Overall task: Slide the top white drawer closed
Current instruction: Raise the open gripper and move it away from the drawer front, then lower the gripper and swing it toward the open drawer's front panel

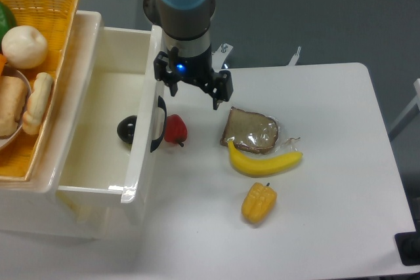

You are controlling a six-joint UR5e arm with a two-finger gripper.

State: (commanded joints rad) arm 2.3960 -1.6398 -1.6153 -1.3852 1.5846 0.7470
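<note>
The top white drawer (111,96) stands pulled out to the right from the cabinet at the left. Its front panel carries a black curved handle (158,124). A dark round object (126,129) lies inside the drawer against the front panel. My gripper (194,96) hangs just right of the drawer's front panel, above and behind the handle. Its black fingers (216,101) are spread apart with nothing between them. The lower drawer is hidden under the open one.
A small red fruit (175,129) lies on the table right beside the handle. A wrapped bread slice (250,130), a banana (264,160) and a yellow pepper (258,202) lie to the right. A wicker basket (39,4) of food sits on the cabinet top.
</note>
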